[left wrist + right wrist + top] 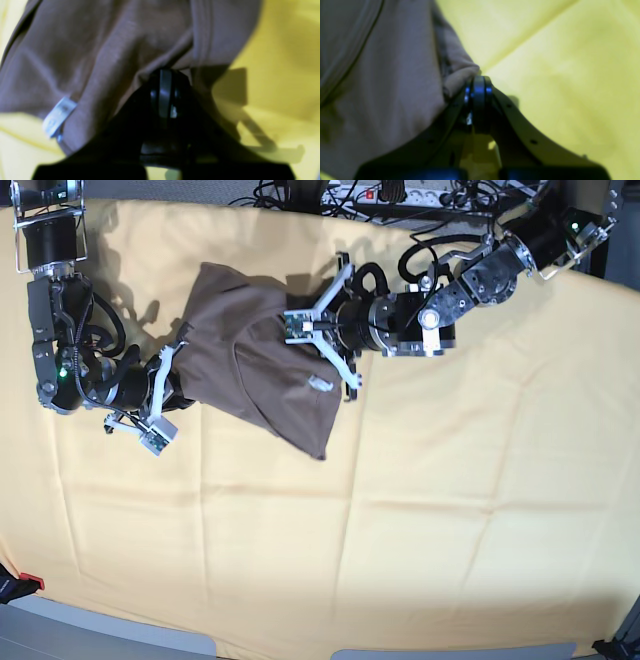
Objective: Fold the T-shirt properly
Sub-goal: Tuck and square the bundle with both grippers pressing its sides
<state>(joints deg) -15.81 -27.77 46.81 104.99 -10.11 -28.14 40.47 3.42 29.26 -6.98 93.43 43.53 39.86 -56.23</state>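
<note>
The taupe T-shirt [250, 365] hangs between my two grippers above the yellow cloth at the back left of the base view. My left gripper [289, 328] is at its right edge, shut on a fold of fabric. In the left wrist view that gripper [165, 73] pinches the T-shirt [100, 50], with the white neck label [58, 116] hanging lower left. At the shirt's left edge is my right gripper [182, 362]. Seen from the right wrist, it [478, 79] is shut on a corner of the T-shirt [390, 75].
The large pale-yellow cloth [420, 510] covers the table. Cables and a power strip [385, 194] lie along the back edge. The arms' own links stretch across the back left and back right.
</note>
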